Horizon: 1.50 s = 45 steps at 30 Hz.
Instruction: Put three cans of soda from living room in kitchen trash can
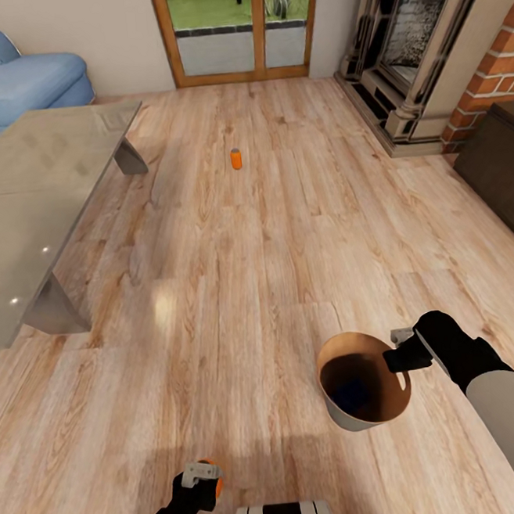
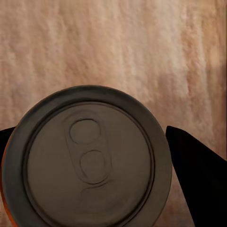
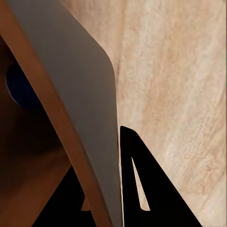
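Fingers, L gripper (image 1: 206,482) clamped on soda can (image 2: 87,158); R gripper (image 1: 399,357) pinching trash can (image 1: 359,416) rim.

Orange soda can (image 1: 236,159) upright on floor; another (image 2: 87,161) in left tool (image 1: 202,482); bin (image 1: 362,380) tilted.

Head camera looks steeply down over the floor (image 1: 237,290); each wrist camera sits close above its hand, sharing that floor.
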### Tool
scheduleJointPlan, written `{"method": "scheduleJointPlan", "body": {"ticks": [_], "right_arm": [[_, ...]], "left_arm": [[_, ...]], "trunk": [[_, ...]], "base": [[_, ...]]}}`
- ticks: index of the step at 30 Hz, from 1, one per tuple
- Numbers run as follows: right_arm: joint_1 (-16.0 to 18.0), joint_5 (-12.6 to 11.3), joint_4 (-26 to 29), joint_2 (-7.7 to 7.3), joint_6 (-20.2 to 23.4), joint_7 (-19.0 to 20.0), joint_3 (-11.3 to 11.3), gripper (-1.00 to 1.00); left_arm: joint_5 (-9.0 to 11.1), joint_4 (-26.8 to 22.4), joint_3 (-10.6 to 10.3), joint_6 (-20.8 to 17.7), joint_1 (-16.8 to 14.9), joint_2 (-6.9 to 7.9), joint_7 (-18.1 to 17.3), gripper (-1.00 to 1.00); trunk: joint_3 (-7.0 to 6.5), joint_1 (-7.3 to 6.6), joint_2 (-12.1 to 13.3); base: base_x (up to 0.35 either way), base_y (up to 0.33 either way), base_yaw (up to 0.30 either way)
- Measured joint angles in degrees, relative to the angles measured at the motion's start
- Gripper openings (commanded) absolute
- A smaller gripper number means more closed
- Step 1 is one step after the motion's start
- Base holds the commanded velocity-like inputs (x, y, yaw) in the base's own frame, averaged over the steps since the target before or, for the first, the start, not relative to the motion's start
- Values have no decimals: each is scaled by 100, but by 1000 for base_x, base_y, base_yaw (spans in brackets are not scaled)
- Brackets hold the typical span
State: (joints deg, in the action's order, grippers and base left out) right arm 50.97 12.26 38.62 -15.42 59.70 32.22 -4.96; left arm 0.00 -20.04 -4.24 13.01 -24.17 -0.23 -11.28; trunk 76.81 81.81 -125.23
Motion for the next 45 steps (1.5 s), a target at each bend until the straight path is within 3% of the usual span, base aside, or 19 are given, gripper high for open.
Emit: {"method": "scheduleJointPlan", "body": {"ticks": [6, 12, 14, 15, 16, 18, 19, 21, 23, 26, 29, 30, 31, 33, 36, 38, 40, 43, 45], "right_arm": [[-9, 4, 4, 1, -1, 1, 0, -100], [-21, 11, 6, 2, -2, 0, -1, -100], [-24, 7, 5, 3, -1, 1, -3, -100], [-25, 15, 3, 7, -3, 1, -6, -100], [-27, 55, 4, 37, -10, 1, -48, -100], [-26, 2, 5, 54, 1, 4, -95, -100], [-28, -13, 5, 68, 6, 4, -151, -100], [-27, -18, 7, 75, 5, 4, -179, -100], [-27, 27, 6, 82, -4, 1, -201, -100], [-17, 37, 6, 90, -12, 22, -208, -100], [-6, -37, -1, 100, -1, 119, -205, -100], [6, 68, -11, 111, -32, 300, -208, -100], [17, 96, -14, 119, -37, 492, -212, -100], [39, -169, -13, 133, 29, 598, -211, -100], [231, -32, -59, 187, -14, 662, -258, -100], [588, 104, -353, 228, -42, 690, -389, -100], [766, 8, -535, 250, -15, 702, -435, -100], [1155, 24, -1106, 453, -15, 606, -571, -100], [1251, 23, -1256, 603, -17, 438, -608, -100]], "left_arm": [[41, -56, 37, -1, -43, 131, -8, -100], [114, -284, 64, -198, -160, 631, -218, -100], [346, -571, 72, -535, -283, 837, -482, -100], [555, -810, 78, -827, -369, 993, -702, -100], [912, -1230, 78, -1330, -463, 1278, -1020, -100], [1143, -1556, 81, -1699, -498, 1511, -1185, -100], [1448, -2045, 79, -2318, -548, 1789, -1326, -100], [1679, -2650, 78, -2936, -663, 1994, -1420, -100], [1829, -3272, 73, -4053, -1145, 2126, -1773, -100], [1823, -3545, 63, -5326, -2151, 2176, -2454, -100], [1776, -3566, 47, -5819, -2712, 2184, -2624, -100], [1643, -3535, 24, -6258, -3108, 2192, -2739, -100], [1761, -3495, 14, -6718, -3781, 2193, -2887, -100], [1710, -3463, -9, -6950, -4077, 2186, -2995, -100], [1725, -3438, -375, -7271, -4649, 2146, -3279, -100], [1843, -3436, -1209, -7301, -5154, 1994, -3820, -100], [1736, -3448, -1369, -7301, -5227, 1892, -3940, -100], [1708, -3445, -1613, -7301, -5308, 1497, -4038, -100], [1577, -3422, -1822, -7297, -5320, 1234, -3856, -100]], "trunk": [[-108, -132, 241], [-216, -264, 481], [-252, -308, 561], [-270, -330, 602], [-288, -352, 642], [-324, -396, 722], [-341, -417, 762], [-378, -461, 842], [-413, -505, 923], [-468, -571, 1043], [-522, -637, 1163], [-537, -658, 1203], [-557, -681, 1243], [-593, -725, 1323], [-647, -791, 1444], [-683, -835, 1524], [-718, -879, 1604], [-772, -944, 1725], [-807, -988, 1805]], "base": [[0, 0, 0], [0, 0, 0], [0, 0, 0], [0, 0, 0], [0, 0, 0], [0, 0, 0], [0, 0, 0], [0, 0, 0], [0, 0, 0], [0, 0, 0], [0, 0, 0], [0, 0, 0], [0, 0, 0], [0, 0, 0], [0, 0, 0], [0, 0, 0], [0, 0, 0], [0, 0, 0], [0, 0, 0]]}}
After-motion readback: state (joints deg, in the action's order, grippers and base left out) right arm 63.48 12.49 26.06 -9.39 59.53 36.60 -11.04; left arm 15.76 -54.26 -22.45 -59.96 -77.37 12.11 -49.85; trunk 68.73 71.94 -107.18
